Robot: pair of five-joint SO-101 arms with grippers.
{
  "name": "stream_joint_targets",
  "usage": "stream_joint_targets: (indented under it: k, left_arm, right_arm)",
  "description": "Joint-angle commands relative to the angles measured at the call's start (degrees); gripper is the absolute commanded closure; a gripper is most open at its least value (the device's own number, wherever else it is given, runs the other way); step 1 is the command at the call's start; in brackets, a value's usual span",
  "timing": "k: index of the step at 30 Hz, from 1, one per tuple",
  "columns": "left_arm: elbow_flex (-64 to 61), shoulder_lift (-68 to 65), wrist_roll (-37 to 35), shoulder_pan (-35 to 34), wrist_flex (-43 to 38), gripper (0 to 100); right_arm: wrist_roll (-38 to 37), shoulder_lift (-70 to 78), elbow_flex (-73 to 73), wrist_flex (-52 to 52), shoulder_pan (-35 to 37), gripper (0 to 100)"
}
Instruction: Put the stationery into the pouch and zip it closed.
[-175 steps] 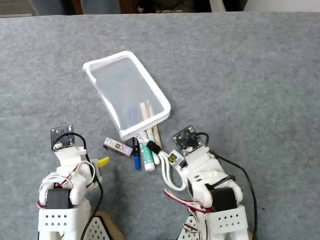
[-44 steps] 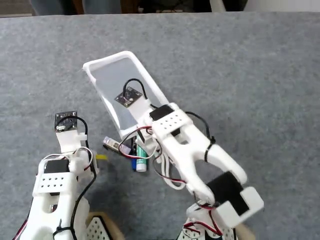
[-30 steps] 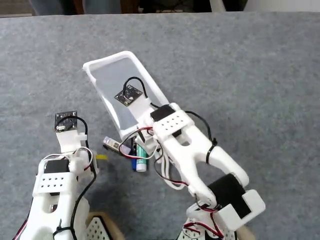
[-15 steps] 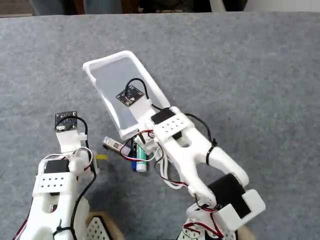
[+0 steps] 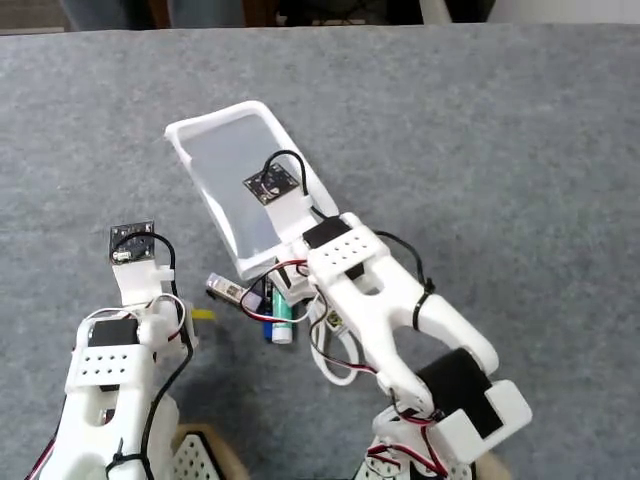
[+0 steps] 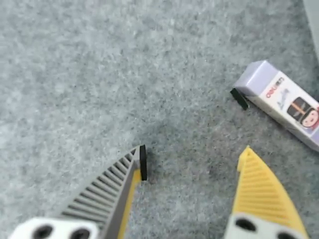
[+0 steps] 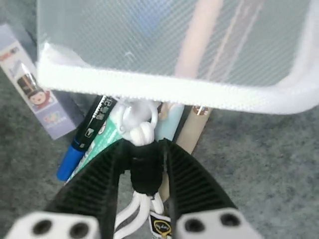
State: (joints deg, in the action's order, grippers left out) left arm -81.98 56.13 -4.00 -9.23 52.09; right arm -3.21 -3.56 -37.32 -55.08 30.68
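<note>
I find the left end effector [image 6: 194, 159] wide open and empty, low over the worktop [image 6: 75, 59]. One eraser [image 6: 284, 107] lies just right of it. The right end effector [image 7: 144, 149] is clamped on the zip pull [image 7: 145, 172]. One pouch [image 5: 230, 160] runs far-left from there, and I count four pens [image 7: 75, 154] at its mouth.

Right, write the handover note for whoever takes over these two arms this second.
Left gripper: open, holding nothing, over bare table beside the boxed eraser.
Right gripper: shut on a black tab with a white cord, at the pouch mouth.
Things: blue marker, green tube and tan pen lie partly in the open mouth, ends sticking out. The eraser lies outside the pouch.
Done: pens partly in.
Left: push the pens fully in, add the eraser, zip closed.
</note>
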Motion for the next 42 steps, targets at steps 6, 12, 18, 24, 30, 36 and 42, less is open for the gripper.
stream_joint_targets:
  k: [6,12,18,24,30,36,42]
  left_arm:
    - [0.3,-0.2,0.4,0.2,-1.1,69]
    - [0.3,0.0,0.4,0.2,-0.6,69]
    - [7.9,0.4,-3.2,0.4,6.9,68]
    - [23.9,0.4,-8.0,0.7,20.6,55]
    - [36.5,0.4,-8.1,0.2,30.5,56]
    - [39.1,0.4,-8.0,0.2,30.8,55]
    - [38.5,1.1,-8.1,0.2,29.0,56]
  right_arm:
    - [0.2,-7.7,2.1,-2.6,0.2,98.6]
    - [-2.4,-21.9,4.1,-5.6,0.4,98.6]
    - [-4.4,-32.4,4.4,-6.9,0.4,98.6]
    - [-4.3,-36.7,9.4,-8.5,4.8,98.6]
    - [-4.6,-34.9,17.0,-15.9,12.6,98.6]
    - [-4.7,-33.8,19.3,-18.5,12.8,98.6]
    - [-4.6,-33.8,19.1,-18.5,12.7,98.6]
